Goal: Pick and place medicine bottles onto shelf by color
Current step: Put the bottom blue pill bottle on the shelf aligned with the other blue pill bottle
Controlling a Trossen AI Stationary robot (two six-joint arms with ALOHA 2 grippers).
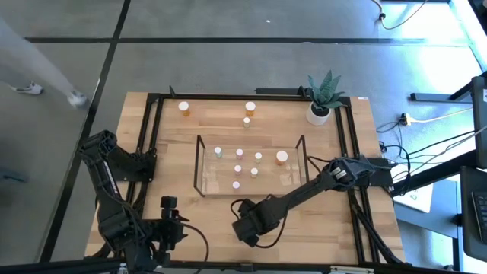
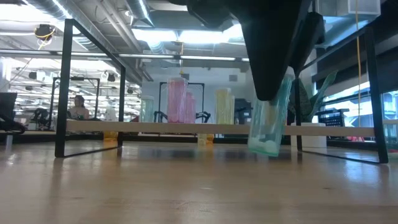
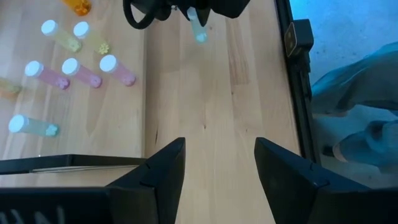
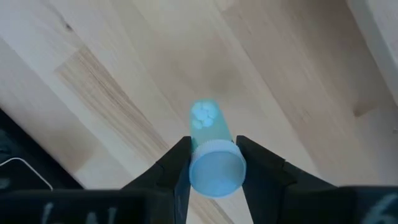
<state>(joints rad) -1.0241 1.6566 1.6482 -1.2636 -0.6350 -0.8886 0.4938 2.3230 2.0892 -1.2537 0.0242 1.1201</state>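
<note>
Low view: we see the right gripper (image 2: 268, 99) clamp a greenish bottle (image 2: 270, 127) above the table (image 2: 186, 186); the left gripper (image 3: 217, 168) waits, jaws parted, empty.

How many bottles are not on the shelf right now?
4. Behind the shelf stand the left orange bottle, the middle orange bottle and the tiny bottle beside it. The right tool grips the greenish bottle. Others may be hidden.
</note>
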